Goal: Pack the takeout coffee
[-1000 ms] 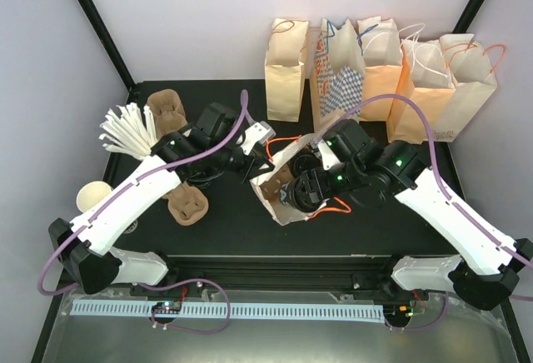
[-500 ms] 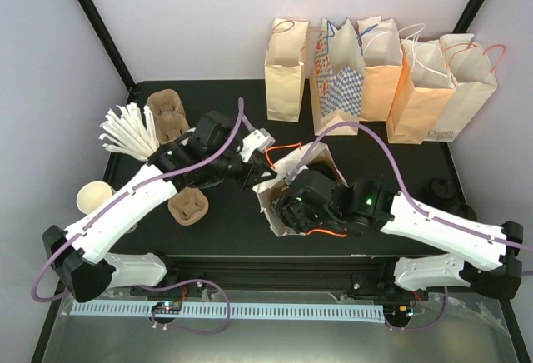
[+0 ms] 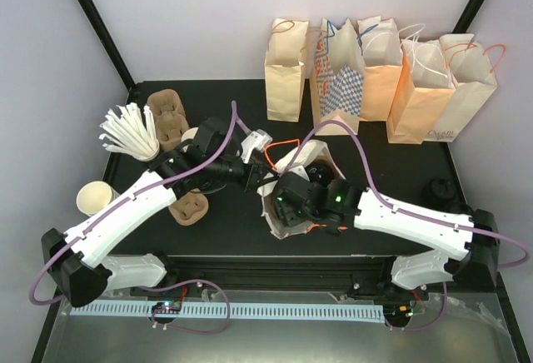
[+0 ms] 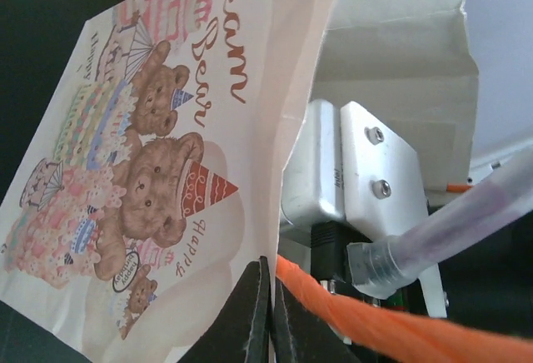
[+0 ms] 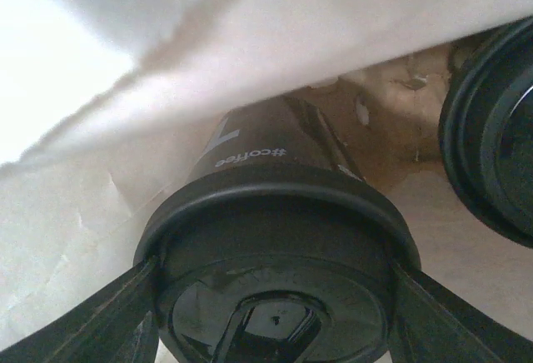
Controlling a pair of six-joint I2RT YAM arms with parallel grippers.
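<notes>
The takeout coffee is a cup with a round black lid and "#coffee" lettering; its side looks dark in the shade inside the bag. My right gripper holds it, one finger at each side of the lid, deep in the white bear-print paper bag. In the top view the right wrist fills the bag's mouth and hides the cup. My left gripper is shut on the bag's edge, next to its orange handle. A second black lid sits to the right inside the bag.
Several paper bags stand in a row at the back. A bundle of white sticks, brown pulp carriers and a cream cup are on the left. A small black object lies at the right.
The right arm has swung left and lowered its wrist into the bag's mouth. The left arm has shifted slightly while keeping its pinch on the bag's edge.
</notes>
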